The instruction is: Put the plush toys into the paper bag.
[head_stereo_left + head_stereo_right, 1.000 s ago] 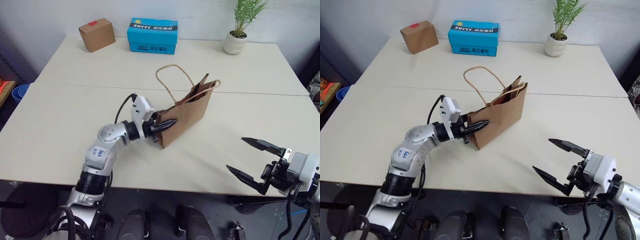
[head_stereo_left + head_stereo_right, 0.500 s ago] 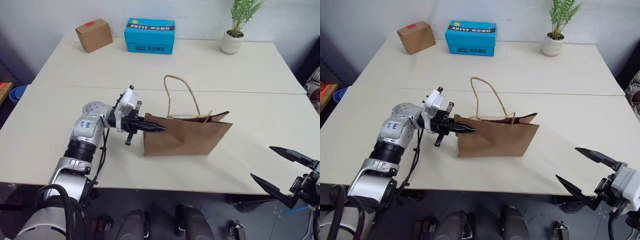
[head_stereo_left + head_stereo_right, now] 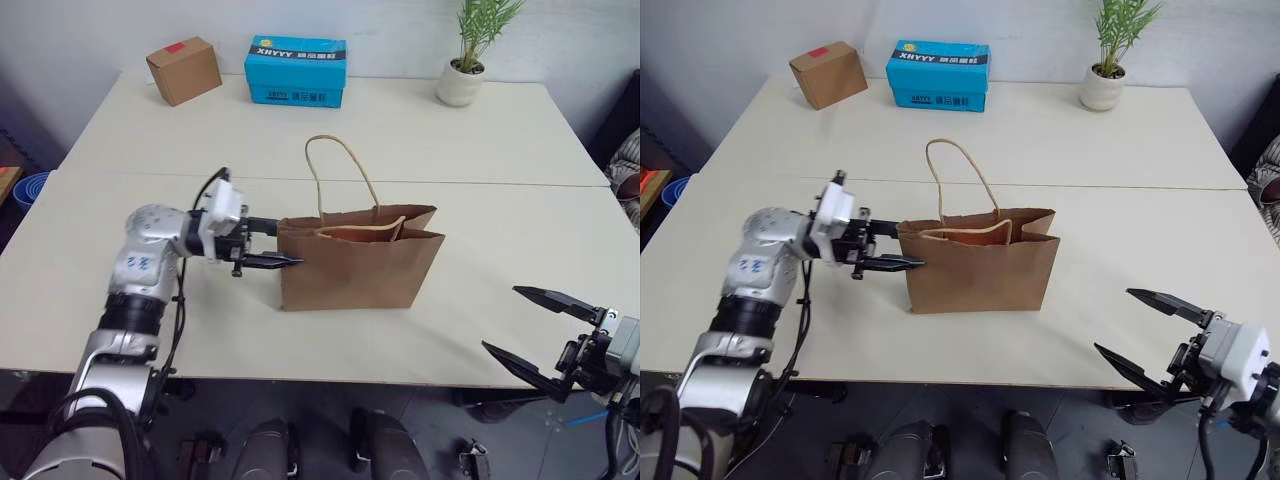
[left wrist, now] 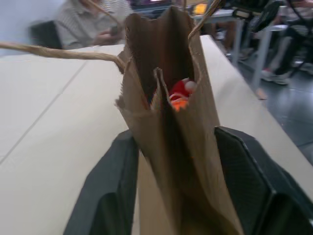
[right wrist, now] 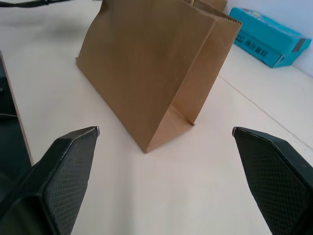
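Observation:
The brown paper bag (image 3: 350,265) stands upright at the middle of the table, mouth open, one loop handle raised. Down inside it, in the left wrist view, sit the red plush toy (image 4: 180,88) and the orange plush toy (image 4: 178,103). My left gripper (image 3: 288,243) is level at the bag's left end and open; its fingers (image 4: 112,186) straddle the bag's narrow end. Near the table's front right edge my right gripper (image 3: 502,318) is open wide and holds nothing, with the bag ahead of it (image 5: 151,63).
A small brown cardboard box (image 3: 184,70), a blue printed box (image 3: 295,70) and a potted plant (image 3: 465,60) stand along the far edge. A blue bin (image 3: 28,185) sits off the table's left side. A seated person (image 4: 93,22) is in the background.
The bag turned from diagonal to about parallel with the table's front edge. My left gripper pulled its end to the left, then opened from its grip on the bag's edge. The right gripper stayed open.

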Robot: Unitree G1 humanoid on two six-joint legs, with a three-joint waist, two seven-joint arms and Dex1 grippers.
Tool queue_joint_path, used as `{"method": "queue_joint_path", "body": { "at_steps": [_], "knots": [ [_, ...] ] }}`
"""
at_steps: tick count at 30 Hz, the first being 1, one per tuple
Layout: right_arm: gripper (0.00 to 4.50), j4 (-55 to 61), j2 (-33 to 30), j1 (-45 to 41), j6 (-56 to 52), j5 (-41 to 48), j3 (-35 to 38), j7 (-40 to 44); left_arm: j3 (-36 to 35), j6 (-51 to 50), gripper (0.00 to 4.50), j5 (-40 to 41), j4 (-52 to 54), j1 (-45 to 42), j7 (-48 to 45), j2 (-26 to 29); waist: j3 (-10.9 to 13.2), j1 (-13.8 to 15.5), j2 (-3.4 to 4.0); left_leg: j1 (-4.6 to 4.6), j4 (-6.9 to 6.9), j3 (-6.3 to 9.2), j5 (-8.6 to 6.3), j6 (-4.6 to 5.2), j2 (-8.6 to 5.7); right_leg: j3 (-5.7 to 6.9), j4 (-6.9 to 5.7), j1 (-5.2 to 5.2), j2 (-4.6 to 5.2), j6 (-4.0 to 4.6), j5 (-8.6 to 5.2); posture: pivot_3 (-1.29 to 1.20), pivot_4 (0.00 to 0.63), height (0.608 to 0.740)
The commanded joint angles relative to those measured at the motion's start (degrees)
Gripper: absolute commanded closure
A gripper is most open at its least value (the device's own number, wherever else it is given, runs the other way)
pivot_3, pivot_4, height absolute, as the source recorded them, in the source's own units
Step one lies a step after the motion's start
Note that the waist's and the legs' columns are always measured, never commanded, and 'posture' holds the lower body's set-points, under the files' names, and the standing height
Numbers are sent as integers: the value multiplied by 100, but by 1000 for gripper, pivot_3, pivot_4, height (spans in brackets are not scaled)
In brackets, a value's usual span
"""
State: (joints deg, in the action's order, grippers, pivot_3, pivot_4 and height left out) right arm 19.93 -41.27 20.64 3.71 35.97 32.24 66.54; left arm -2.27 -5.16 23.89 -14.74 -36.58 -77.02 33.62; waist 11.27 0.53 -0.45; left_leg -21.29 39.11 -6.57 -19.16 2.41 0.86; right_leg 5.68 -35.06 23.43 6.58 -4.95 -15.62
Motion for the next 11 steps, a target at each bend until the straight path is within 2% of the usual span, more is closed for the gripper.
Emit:
{"method": "queue_joint_path", "body": {
  "at_steps": [1,6,11],
  "knots": [
    [0,-427,-444,-434,-399,374,157,214,-831,-457,1376,273,1103,854,745,435,0,-54,0,0,0,0,0,0,0,-9,1,0,0,0,0,0,150,740],
    [0,-1572,-1050,-1501,-270,193,-84,898,-1906,-1074,1376,94,2328,2601,1657,1083,2,-79,2,6,-4,2,-5,-7,4,-18,18,3,5,9,-5,0,150,740],
    [0,-2782,-1277,-2481,556,-313,-505,1624,-2974,-1183,1376,362,3310,4157,1748,1221,2,-31,3,4,-5,12,-12,-14,5,-8,25,2,12,16,-9,0,150,740]
  ]
}}
